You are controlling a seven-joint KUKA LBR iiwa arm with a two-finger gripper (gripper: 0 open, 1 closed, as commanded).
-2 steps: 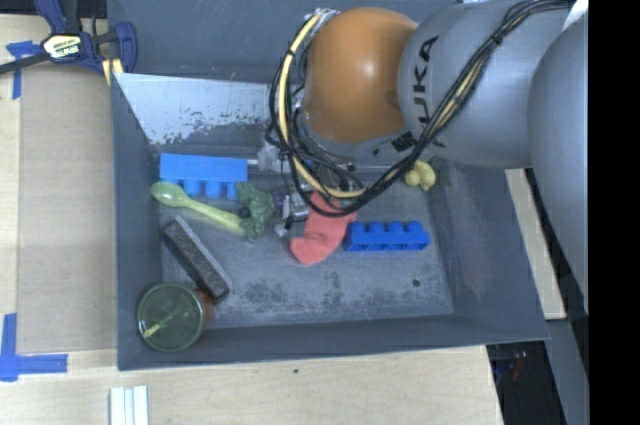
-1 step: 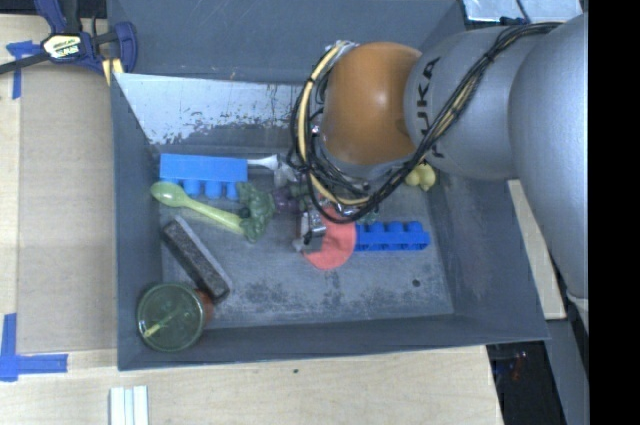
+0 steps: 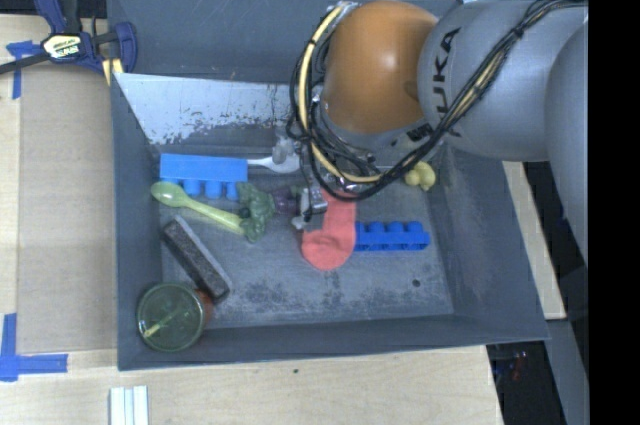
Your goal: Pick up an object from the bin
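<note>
Orange-capped arm [image 3: 375, 63] over grey bin [image 3: 130, 213], jaws above red lump [image 3: 328, 241], opening cannot be told, blue brick [image 3: 392, 236] touching

**Red lump near the middle of the bin**

The red lump [image 3: 328, 238] is smooth and salmon-red, longer than it is wide, with a broad, rounded lower end. It lies flat on the grey floor close to the bin's middle, its length running from about 1 o'clock to 7 o'clock. Its narrower upper end runs in beneath the gripper [image 3: 312, 205], which stands at its 11 o'clock. A blue studded brick [image 3: 392, 236] lies at its 3 o'clock, just beside it; whether the two touch cannot be told.
</note>
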